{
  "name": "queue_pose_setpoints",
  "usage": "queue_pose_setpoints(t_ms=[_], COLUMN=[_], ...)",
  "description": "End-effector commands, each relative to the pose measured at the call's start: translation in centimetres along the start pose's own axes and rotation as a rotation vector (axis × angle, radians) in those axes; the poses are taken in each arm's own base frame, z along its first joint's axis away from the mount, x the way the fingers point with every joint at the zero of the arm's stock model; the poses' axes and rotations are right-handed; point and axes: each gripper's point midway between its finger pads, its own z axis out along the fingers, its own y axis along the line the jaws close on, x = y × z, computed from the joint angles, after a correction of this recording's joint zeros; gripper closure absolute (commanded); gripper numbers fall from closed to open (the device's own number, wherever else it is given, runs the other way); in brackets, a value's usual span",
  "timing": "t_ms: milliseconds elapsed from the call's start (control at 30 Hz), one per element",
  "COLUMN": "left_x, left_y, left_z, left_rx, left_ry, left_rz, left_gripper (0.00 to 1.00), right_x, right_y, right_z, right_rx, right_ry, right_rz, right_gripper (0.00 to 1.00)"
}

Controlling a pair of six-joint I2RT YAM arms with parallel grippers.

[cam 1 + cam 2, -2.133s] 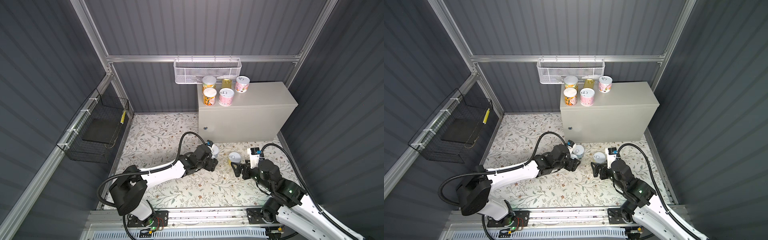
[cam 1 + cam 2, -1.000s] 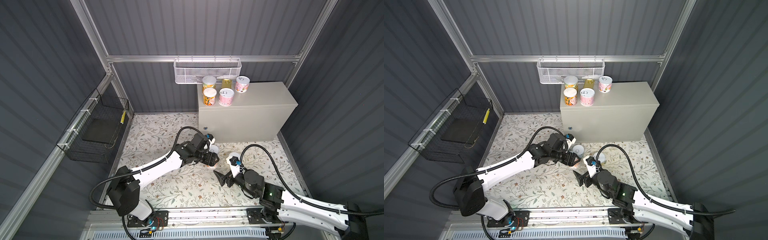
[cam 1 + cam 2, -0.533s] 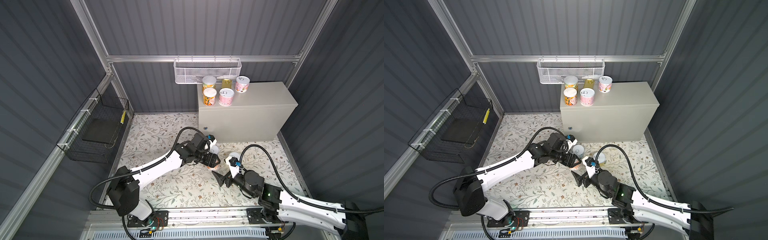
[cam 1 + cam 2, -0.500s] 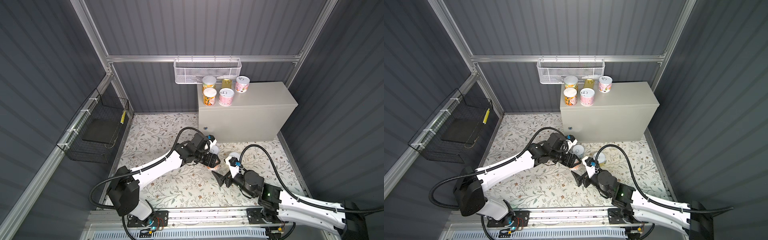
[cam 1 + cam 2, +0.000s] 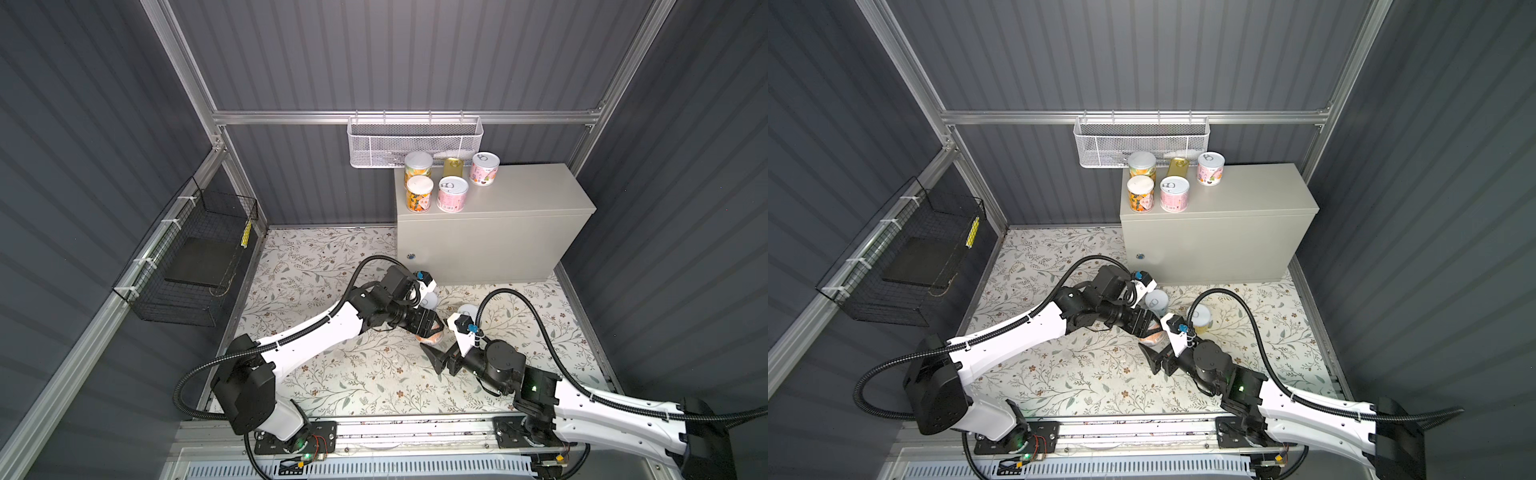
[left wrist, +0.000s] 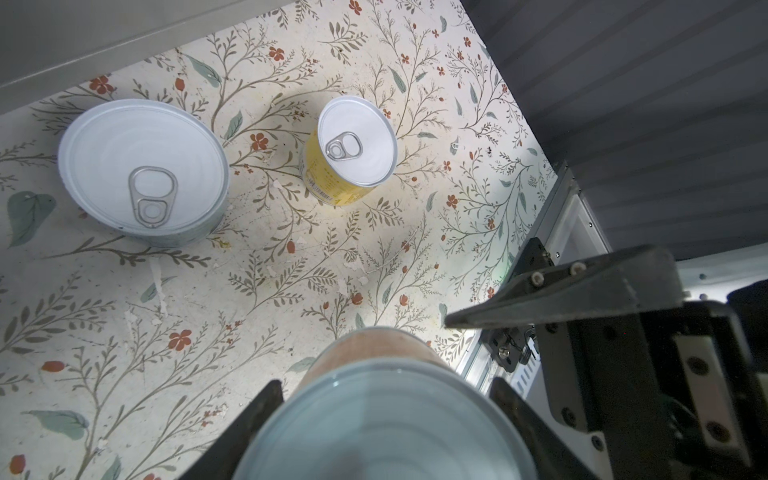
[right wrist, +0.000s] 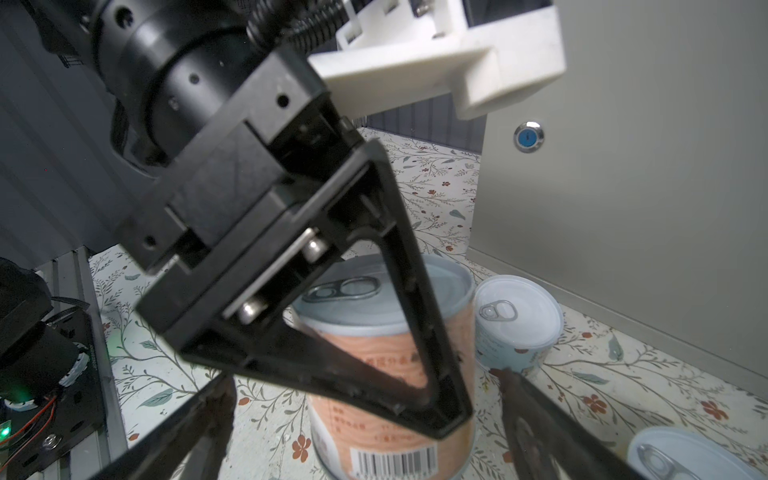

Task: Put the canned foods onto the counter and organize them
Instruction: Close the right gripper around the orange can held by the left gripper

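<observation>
The left gripper (image 5: 430,329) is gripping the upright salmon-labelled can (image 7: 386,457) by its sides, while the right gripper (image 5: 441,360) is hovering just beside it, jaws wide open.

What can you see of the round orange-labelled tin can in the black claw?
The round orange-labelled tin can has a silvery metal lid carrying a pull ring and a peach-orange label with small print and a barcode. It is roughly upright above the floral floor mat; its base is out of view. The left gripper is shut on its sides near the rim. The open jaws of the right gripper flank it, apparently without touching.
</observation>
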Motion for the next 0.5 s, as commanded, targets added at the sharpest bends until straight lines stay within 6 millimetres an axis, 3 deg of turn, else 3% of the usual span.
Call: queue_pose_setpoints(t_ms=[0,467], left_x=[-2.7,-2.8], left_y=[-2.8,-4.2], left_z=[-2.3,-2.0], left_rx=[0.088,0.18], left_ry=[-0.094,-0.094], left_rz=[0.054,0.024], left_gripper=[0.52,0.53], right_x=[-0.1,-0.2], right_y=[0.0,0.5], right_z=[0.0,0.5], right_rx=[0.001,-0.02], right_ry=[-0.02,-0.032], right_rz=[-0.003,0.004], right_gripper=[0.01,0.01])
